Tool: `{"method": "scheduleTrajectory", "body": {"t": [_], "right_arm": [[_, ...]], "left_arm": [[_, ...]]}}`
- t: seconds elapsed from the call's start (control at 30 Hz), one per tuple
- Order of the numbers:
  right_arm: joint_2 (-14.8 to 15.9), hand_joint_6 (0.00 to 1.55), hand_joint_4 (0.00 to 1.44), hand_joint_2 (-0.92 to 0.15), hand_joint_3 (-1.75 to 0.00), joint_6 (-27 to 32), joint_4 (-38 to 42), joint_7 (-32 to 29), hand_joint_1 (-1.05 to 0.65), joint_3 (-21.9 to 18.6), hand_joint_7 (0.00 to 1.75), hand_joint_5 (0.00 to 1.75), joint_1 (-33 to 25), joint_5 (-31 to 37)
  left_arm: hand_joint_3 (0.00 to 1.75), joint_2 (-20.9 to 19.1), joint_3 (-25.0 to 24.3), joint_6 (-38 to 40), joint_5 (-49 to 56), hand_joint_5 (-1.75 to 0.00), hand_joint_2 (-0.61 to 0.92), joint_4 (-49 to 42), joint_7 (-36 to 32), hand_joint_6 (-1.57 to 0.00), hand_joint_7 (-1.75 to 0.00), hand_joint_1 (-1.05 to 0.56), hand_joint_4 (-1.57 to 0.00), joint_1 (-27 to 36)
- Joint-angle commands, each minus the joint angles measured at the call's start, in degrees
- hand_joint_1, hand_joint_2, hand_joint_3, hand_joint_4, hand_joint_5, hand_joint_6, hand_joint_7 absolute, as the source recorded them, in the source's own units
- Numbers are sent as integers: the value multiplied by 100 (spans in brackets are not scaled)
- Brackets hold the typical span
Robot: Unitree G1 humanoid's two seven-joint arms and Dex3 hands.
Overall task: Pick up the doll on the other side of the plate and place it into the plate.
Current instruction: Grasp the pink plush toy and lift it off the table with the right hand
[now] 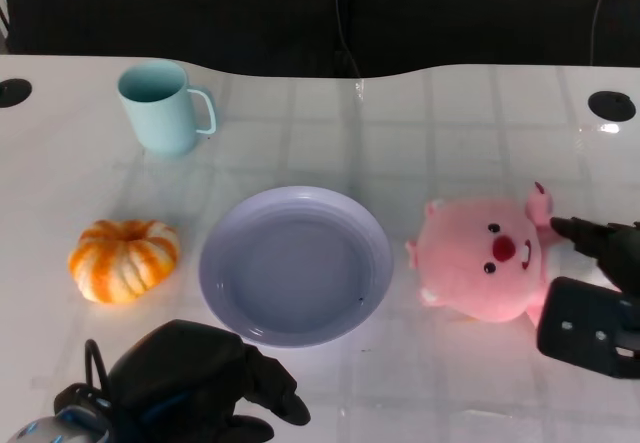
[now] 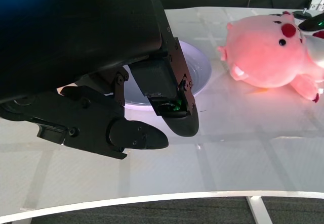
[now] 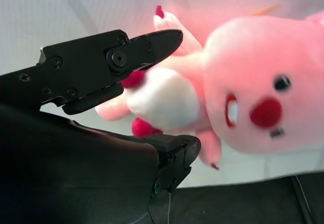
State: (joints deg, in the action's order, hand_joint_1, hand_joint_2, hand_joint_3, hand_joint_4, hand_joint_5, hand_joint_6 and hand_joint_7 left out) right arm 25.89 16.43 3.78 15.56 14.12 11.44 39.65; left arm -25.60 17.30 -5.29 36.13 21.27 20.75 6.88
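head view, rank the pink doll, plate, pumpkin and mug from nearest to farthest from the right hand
1. Pink doll, right beside the right hand.
2. Plate, centre of the table.
3. Pumpkin, left of the plate, and mug, far left: too close to call.

My right hand (image 1: 592, 293) runs off the head view's right edge, and it covers the doll's (image 1: 487, 259) lower body there. In my right wrist view the doll's head is cut by the frame and blurred up close; my fingers (image 3: 152, 44) lie around its body, but perhaps not touching. My left hand (image 1: 190, 383) is cropped at the bottom edge.
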Motion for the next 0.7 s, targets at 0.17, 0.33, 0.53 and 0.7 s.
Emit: {"method": "scheduleTrajectory", "body": {"t": [0.17,0.33,0.53,0.7], "right_arm": [[-73,33,17,-92,-4,-26,1385,132,-60,554,3,20,827,149],[-186,44,34,-92,-6,-308,2432,37,-59,671,3,14,1385,-13],[-387,63,56,-92,-8,-754,3470,-646,-52,737,6,11,1824,-79],[-651,101,93,-92,-11,-1045,3939,-1700,-22,485,7,63,1911,-354]], "left_arm": [[27,-103,-65,76,-12,-123,92,212,112,-109,0,-26,-76,137],[26,-127,-73,131,16,-130,92,447,113,-110,0,-25,-76,299],[25,-138,-117,224,-15,-130,92,639,233,-110,0,-25,-75,377],[26,-77,-88,367,-1,-130,92,728,302,-110,-1,-26,-74,428]]}}
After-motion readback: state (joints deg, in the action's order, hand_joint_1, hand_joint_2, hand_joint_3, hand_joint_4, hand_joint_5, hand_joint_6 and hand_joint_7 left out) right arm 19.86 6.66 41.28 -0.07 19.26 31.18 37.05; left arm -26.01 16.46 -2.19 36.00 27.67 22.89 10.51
